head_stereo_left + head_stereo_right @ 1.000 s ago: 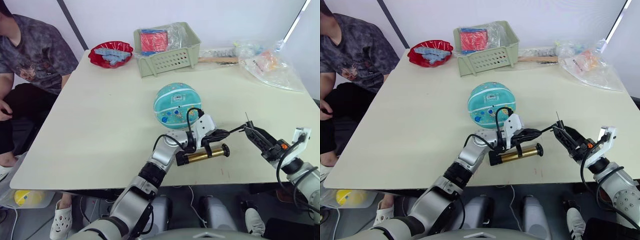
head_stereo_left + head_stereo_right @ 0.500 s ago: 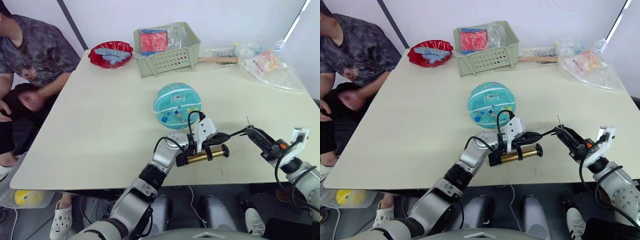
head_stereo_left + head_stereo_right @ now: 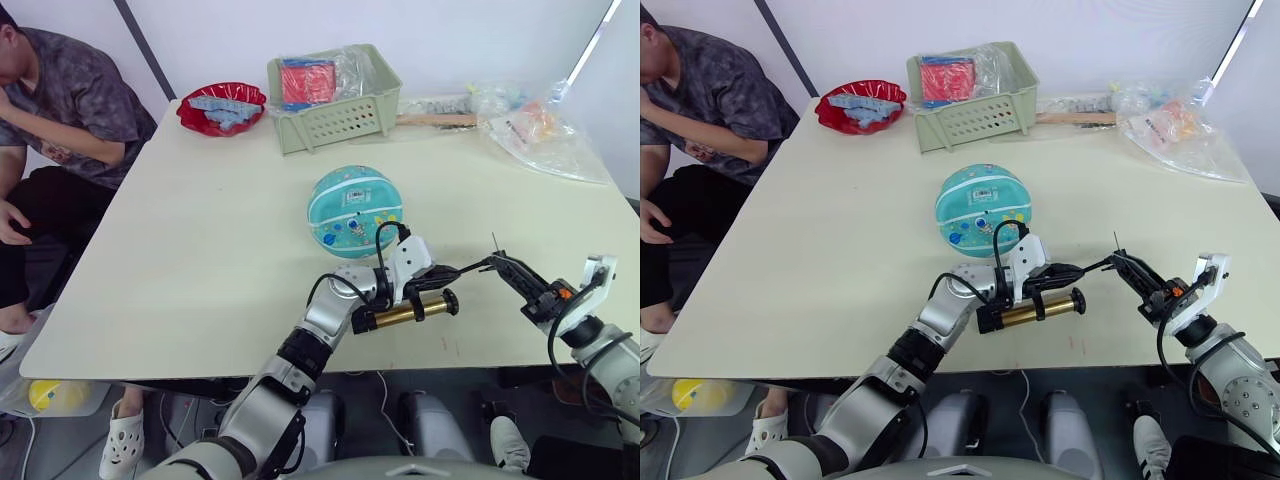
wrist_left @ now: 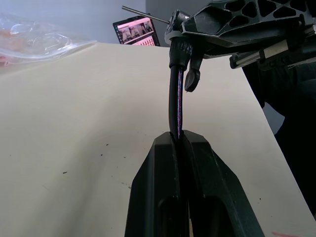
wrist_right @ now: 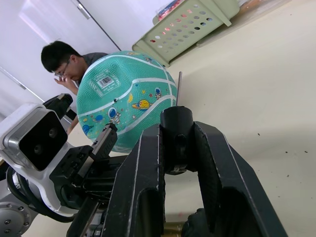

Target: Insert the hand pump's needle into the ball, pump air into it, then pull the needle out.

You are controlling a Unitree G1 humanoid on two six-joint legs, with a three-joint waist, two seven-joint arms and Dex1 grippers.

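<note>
Right gripper (image 3: pixel 1127 268) clamping the needle (image 3: pixel 1115 242) fitting, pin sticking up beyond its jaws | left gripper (image 3: pixel 432 274) pinching the hose (image 4: pixel 177 111), hand pump (image 3: pixel 408 311) lying on the table below | ball (image 3: pixel 354 211) sitting apart, unpierced | advice: tilt pin square onto the valve.

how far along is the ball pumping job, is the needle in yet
Not in yet. Done so far: both hands have the pump. The left hand is shut on the hose beside the gold hand pump, and the right hand is shut on the needle fitting. In hand: the needle points up, clear of the teal ball, which sits untouched on the table. Left: inserting, pumping, pulling out.
</note>
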